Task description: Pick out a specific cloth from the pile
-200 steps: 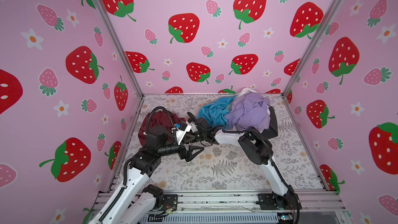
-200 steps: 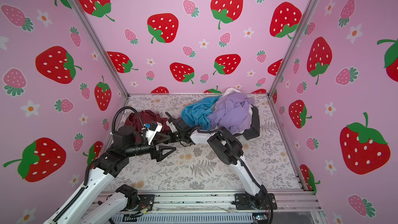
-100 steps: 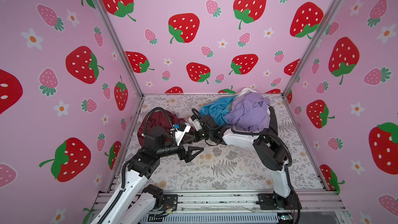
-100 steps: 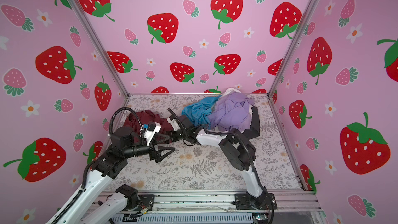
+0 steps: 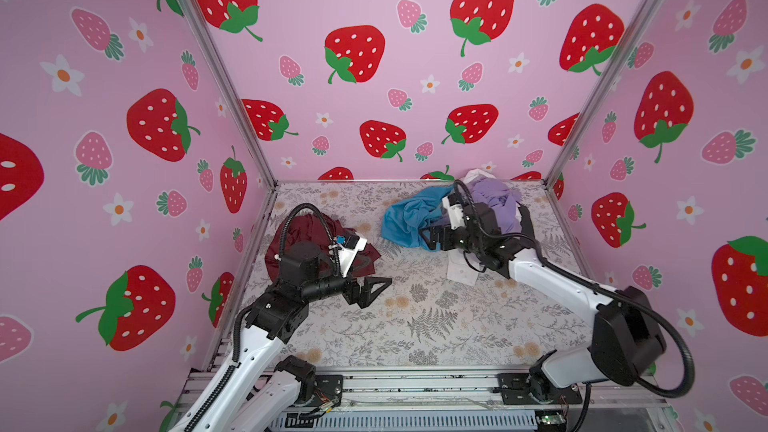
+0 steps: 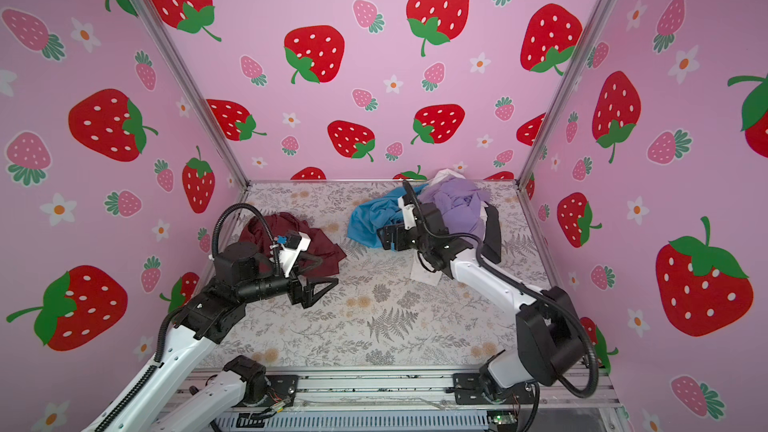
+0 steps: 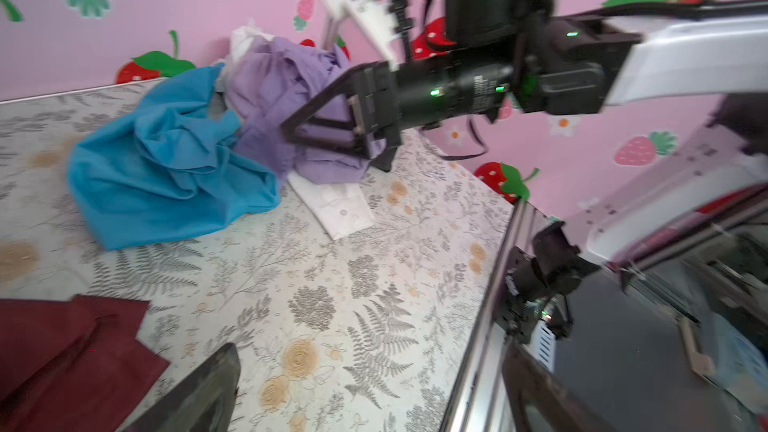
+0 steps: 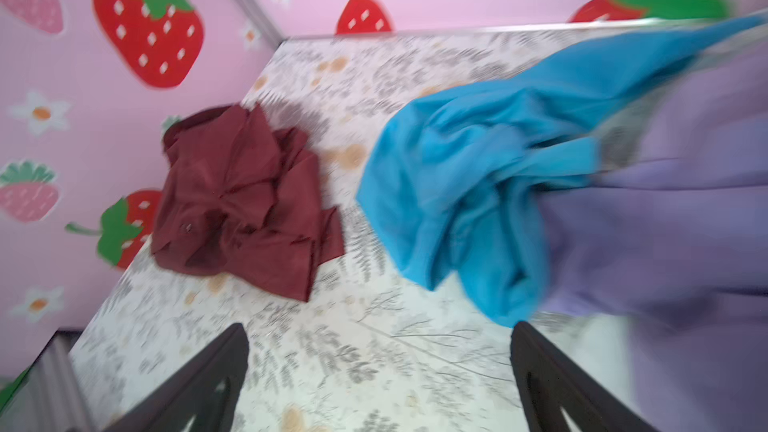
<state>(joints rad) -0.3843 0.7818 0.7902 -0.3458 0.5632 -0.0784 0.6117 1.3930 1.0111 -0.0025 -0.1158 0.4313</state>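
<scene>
The maroon cloth [image 5: 307, 230] [image 6: 322, 249] lies crumpled at the table's left, apart from the pile [image 5: 494, 197] [image 6: 461, 205], and my left wrist partly covers it in both top views. It also shows in the wrist views [image 7: 62, 359] [image 8: 241, 201]. My left gripper [image 5: 376, 292] [image 6: 322, 292] [image 7: 365, 401] stands open and empty just in front of the cloth, over bare table. My right gripper [image 5: 427, 238] [image 6: 384, 238] [image 8: 378, 367] is open and empty at the near edge of the pile's blue cloth [image 5: 407, 218] [image 8: 465, 168].
The pile sits at the back right: a lavender garment [image 7: 282, 89] on top, a white piece [image 5: 461, 272] [image 7: 336, 209] sticking out in front, a black piece [image 6: 492, 234] on its right. Pink strawberry walls close three sides. A metal rail [image 5: 415, 384] edges the front.
My right gripper has drawn back rightward from beside the maroon cloth to the blue cloth's edge, its jaws spreading wider. The left arm has barely moved.
</scene>
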